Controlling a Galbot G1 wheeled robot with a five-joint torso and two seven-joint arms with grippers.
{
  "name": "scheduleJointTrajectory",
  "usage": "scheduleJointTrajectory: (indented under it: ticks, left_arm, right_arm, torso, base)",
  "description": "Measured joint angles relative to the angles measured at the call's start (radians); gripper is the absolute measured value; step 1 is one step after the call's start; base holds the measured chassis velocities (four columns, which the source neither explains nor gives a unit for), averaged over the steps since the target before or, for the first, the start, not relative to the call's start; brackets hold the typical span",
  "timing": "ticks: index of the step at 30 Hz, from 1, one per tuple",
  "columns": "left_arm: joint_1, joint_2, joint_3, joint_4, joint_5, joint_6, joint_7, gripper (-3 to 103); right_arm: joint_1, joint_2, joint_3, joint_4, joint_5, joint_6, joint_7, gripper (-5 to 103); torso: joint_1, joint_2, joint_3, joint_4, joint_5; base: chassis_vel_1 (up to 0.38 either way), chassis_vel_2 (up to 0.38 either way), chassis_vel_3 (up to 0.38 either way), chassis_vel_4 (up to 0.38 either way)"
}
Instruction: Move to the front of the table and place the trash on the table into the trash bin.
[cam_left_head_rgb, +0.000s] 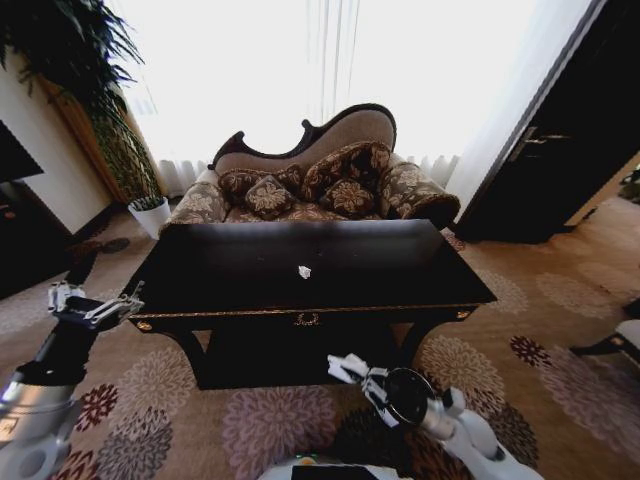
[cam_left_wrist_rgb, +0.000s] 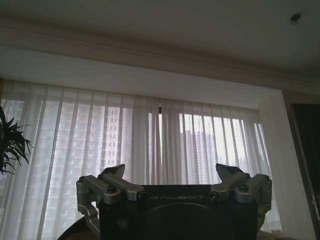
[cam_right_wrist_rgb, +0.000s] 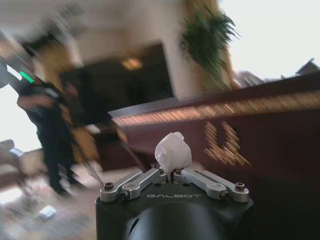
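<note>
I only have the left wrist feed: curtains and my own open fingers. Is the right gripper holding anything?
Observer: Yes. The right gripper is shut on a white paper ball.
Operator: Is there any trash on the table?
Observer: A second paper ball lies near the middle of the table.
Operator: Where is my left gripper relative to that table?
Observer: The left gripper hangs off the table's front left corner, apart from it. The right one is low, in front of the table's front edge.
</note>
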Motion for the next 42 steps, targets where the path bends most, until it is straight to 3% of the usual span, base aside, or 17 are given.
scheduleJointTrajectory:
  ticks: [3, 6, 10, 12, 15, 20, 23, 30, 36, 39, 41, 42]
  left_arm:
    - [0.007, 0.0, -0.011, -0.001, -0.006, -0.001, 0.0, 100]
    - [0.011, 0.002, -0.018, -0.001, -0.009, -0.001, 0.0, 100]
    - [0.02, -0.003, -0.033, -0.01, -0.028, 0.004, 0.0, 100]
    - [0.022, -0.004, -0.033, -0.012, -0.03, 0.005, 0.0, 100]
    - [0.033, -0.008, -0.037, -0.017, -0.03, 0.007, -0.001, 100]
    - [0.045, -0.009, -0.047, -0.02, -0.03, 0.007, -0.002, 100]
    - [0.053, -0.01, -0.054, -0.021, -0.029, 0.006, -0.002, 100]
    - [0.064, -0.028, -0.046, -0.023, -0.009, 0.002, -0.002, 100]
    - [0.07, -0.032, -0.048, -0.026, -0.003, 0.002, -0.001, 100]
    - [0.073, -0.038, -0.049, -0.027, -0.002, 0.0, -0.001, 100]
    - [0.073, -0.04, -0.049, -0.028, -0.002, 0.0, -0.001, 100]
    - [0.073, -0.041, -0.049, -0.028, -0.002, -0.001, -0.001, 100]
  right_arm:
    - [0.043, 0.01, -0.034, -0.085, -0.108, -0.013, 0.13, 1]
    - [0.064, 0.014, -0.052, -0.138, -0.164, -0.016, 0.18, 1]
    - [0.119, 0.04, -0.09, -0.292, -0.355, -0.009, 0.299, 1]
    - [0.128, 0.047, -0.094, -0.315, -0.39, -0.01, 0.33, 1]
    - [0.169, 0.08, -0.111, -0.402, -0.498, -0.065, 0.503, 1]
    - [0.215, 0.097, -0.132, -0.495, -0.505, -0.108, 0.608, 1]
    - [0.269, 0.114, -0.144, -0.583, -0.505, -0.17, 0.691, 1]
    - [0.36, 0.133, -0.156, -0.715, -0.483, -0.217, 0.748, -2]
    - [0.426, 0.144, -0.155, -0.814, -0.479, -0.247, 0.792, 15]
    - [0.449, 0.144, -0.152, -0.863, -0.491, -0.279, 0.818, 31]
    - [0.454, 0.144, -0.151, -0.876, -0.492, -0.29, 0.828, 31]
    - [0.458, 0.144, -0.15, -0.888, -0.492, -0.305, 0.841, 41]
  torso:
    - [0.0, 0.0, 0.0, 0.0002, -0.0003]
    - [0.0, 0.0, 0.0, 0.0001, -0.0003]
    - [0.0, 0.0, 0.0, 0.0, 0.0]
    - [0.0, 0.0, 0.0, 0.0, 0.0]
    - [0.0, 0.0, 0.0, 0.0, -0.0001]
    - [0.0, 0.0, 0.0, 0.0, -0.0002]
    - [0.0, 0.0, 0.0, -0.0001, -0.0002]
    - [0.0, 0.0, 0.0, 0.0001, -0.0003]
    - [0.0, 0.0, 0.0, 0.0001, -0.0001]
    - [0.0, 0.0, 0.0, 0.0, -0.0002]
    - [0.0, 0.0, 0.0, 0.0, -0.0002]
    - [0.0, 0.0, 0.0, 0.0, -0.0001]
  base:
    - [0.0, 0.0, 0.0, 0.0]
    - [0.0, 0.0, 0.0, 0.0]
    - [0.0, 0.0, 0.0, 0.0]
    - [0.0, 0.0, 0.0, 0.0]
    - [0.0, 0.0, 0.0, 0.0]
    - [0.0, 0.0, 0.0, 0.0]
    - [0.0, 0.0, 0.0, 0.0]
    - [0.0, 0.0, 0.0, 0.0]
    - [0.0, 0.0, 0.0, 0.0]
    - [0.0, 0.0, 0.0, 0.0]
    - [0.0, 0.0, 0.0, 0.0]
    - [0.0, 0.0, 0.0, 0.0]
